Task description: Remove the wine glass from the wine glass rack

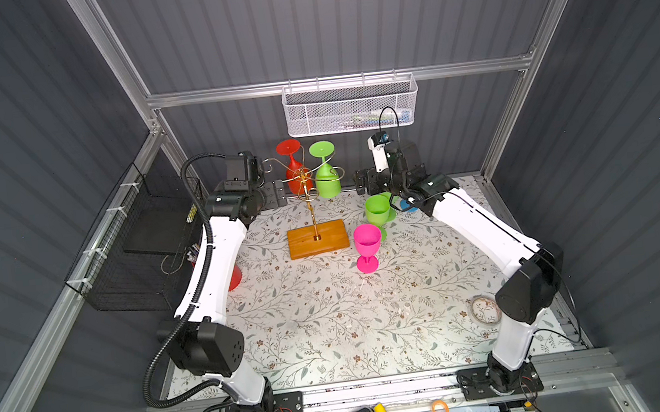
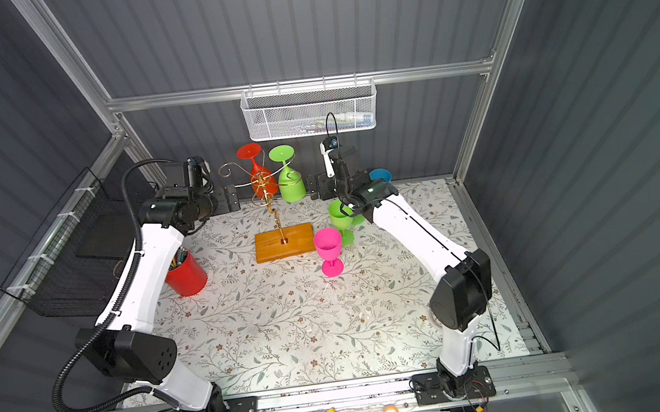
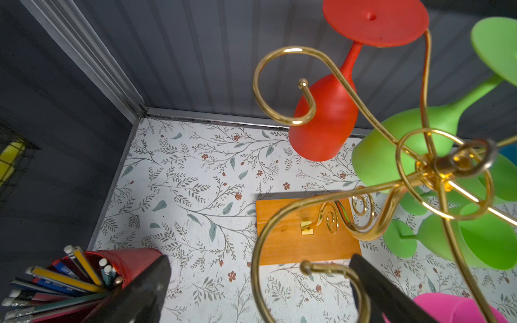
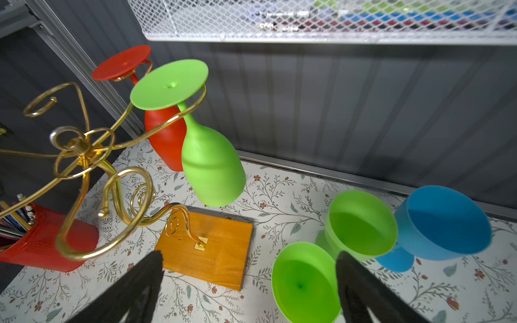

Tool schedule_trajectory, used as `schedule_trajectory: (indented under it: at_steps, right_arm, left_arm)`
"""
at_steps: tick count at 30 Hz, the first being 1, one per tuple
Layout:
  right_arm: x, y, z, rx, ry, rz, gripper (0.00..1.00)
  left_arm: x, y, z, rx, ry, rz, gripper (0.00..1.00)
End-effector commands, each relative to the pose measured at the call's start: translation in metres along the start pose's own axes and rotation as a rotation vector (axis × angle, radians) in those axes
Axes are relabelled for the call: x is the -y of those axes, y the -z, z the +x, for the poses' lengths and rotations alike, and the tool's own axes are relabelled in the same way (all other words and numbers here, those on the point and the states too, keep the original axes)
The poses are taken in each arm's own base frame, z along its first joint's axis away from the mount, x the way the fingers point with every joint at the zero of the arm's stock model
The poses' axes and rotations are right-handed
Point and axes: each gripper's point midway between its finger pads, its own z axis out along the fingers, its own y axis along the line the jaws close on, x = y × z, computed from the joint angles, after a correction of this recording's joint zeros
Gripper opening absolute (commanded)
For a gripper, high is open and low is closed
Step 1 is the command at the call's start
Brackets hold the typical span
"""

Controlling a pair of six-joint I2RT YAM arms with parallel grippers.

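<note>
The wine glass rack point(image 1: 311, 213) is a gold wire stand on an orange-brown wooden base point(image 1: 317, 238) at the back middle of the table. Two wine glasses hang from it upside down: a red wine glass point(image 1: 293, 175) point(image 3: 327, 117) and a green wine glass point(image 1: 327, 180) point(image 4: 212, 167). My left gripper point(image 1: 278, 193) point(image 3: 260, 260) is open just left of the rack, level with its arms. An empty scroll arm shows between its fingers. My right gripper point(image 1: 361, 185) point(image 4: 249, 254) hovers open just right of the hanging green glass and holds nothing.
A pink glass point(image 1: 367, 245), two green glasses point(image 1: 377, 210) and a blue glass point(image 4: 444, 223) stand upright right of the base. A red pencil cup point(image 2: 186, 274) stands under the left arm. A white mesh basket point(image 1: 351, 106) hangs on the back wall, a black wire basket point(image 1: 137, 252) on the left wall.
</note>
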Motion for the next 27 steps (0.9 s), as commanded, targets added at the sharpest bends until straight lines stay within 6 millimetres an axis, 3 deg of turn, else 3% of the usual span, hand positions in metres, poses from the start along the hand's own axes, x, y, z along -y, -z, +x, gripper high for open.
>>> schedule_trajectory:
  at_steps: [1,7,18,27]
  right_arm:
    - [-0.005,0.018,-0.02,0.074,0.006,-0.017,0.96]
    - [-0.009,0.027,-0.024,0.087,0.004,-0.023,0.96]
    - [-0.02,0.033,-0.028,0.096,-0.008,-0.057,0.96]
    - [-0.035,0.037,-0.023,0.084,-0.026,-0.101,0.96]
  left_arm:
    - [-0.017,0.002,-0.008,0.009,-0.013,-0.091,0.99]
    - [-0.028,-0.001,-0.006,0.005,-0.001,-0.113,0.99]
    - [-0.067,-0.006,-0.018,0.019,0.074,-0.159,0.99]
    - [-0.074,-0.024,-0.034,0.041,0.084,-0.175,0.99]
